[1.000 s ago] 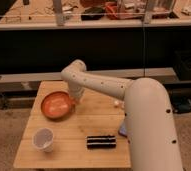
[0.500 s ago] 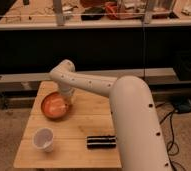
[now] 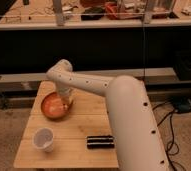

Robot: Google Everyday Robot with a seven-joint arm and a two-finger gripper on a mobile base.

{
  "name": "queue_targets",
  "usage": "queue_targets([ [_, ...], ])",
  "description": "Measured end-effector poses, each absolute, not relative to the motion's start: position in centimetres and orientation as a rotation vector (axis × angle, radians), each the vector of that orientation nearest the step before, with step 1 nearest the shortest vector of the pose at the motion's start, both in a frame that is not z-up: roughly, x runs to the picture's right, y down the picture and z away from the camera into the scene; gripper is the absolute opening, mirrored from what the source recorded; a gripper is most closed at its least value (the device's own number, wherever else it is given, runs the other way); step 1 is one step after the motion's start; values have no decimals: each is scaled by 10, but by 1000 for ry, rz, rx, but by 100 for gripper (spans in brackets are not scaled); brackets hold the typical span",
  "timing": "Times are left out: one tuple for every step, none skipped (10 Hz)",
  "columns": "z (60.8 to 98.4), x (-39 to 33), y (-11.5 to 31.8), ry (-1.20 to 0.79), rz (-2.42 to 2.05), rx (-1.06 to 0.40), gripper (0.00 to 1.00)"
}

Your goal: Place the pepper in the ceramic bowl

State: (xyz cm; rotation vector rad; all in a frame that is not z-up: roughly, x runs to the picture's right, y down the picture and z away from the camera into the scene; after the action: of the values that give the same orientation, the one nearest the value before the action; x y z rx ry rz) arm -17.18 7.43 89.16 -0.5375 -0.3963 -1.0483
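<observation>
Over the shallow round terracotta-orange ceramic bowl point(image 3: 54, 105) on the wooden table point(image 3: 84, 130), the gripper point(image 3: 65, 103) hangs at the bowl's right rim. Grip state: cannot tell. The pepper isn't visible, so placement looks near, release unconfirmed. White plastic cup point(image 3: 43, 139) sits nearby.

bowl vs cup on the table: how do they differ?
The ceramic bowl is terracotta-orange, shallow and wide; the plastic cup is translucent white, narrower and taller. The bowl sits at the table's far left with the gripper down at its right rim; the cup stands nearer the front edge, with no arm over it. Both are round, upright and open-topped.
</observation>
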Motion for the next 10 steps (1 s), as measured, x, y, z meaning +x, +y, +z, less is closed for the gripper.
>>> queue_targets([
  [893, -170, 73, -389, -1049, -537, 2],
  [894, -169, 73, -387, -1051, -538, 6],
  [893, -172, 73, -391, -1056, -536, 16],
  [892, -174, 73, -394, -1058, -536, 27],
  [892, -173, 73, -394, -1058, -536, 33],
  [892, -172, 73, -393, -1057, -536, 45],
  [892, -172, 72, -393, -1059, -536, 58],
  [892, -173, 72, -394, -1062, -535, 66],
  [892, -175, 72, -396, -1065, -535, 75],
  [891, -176, 73, -396, -1068, -536, 80],
])
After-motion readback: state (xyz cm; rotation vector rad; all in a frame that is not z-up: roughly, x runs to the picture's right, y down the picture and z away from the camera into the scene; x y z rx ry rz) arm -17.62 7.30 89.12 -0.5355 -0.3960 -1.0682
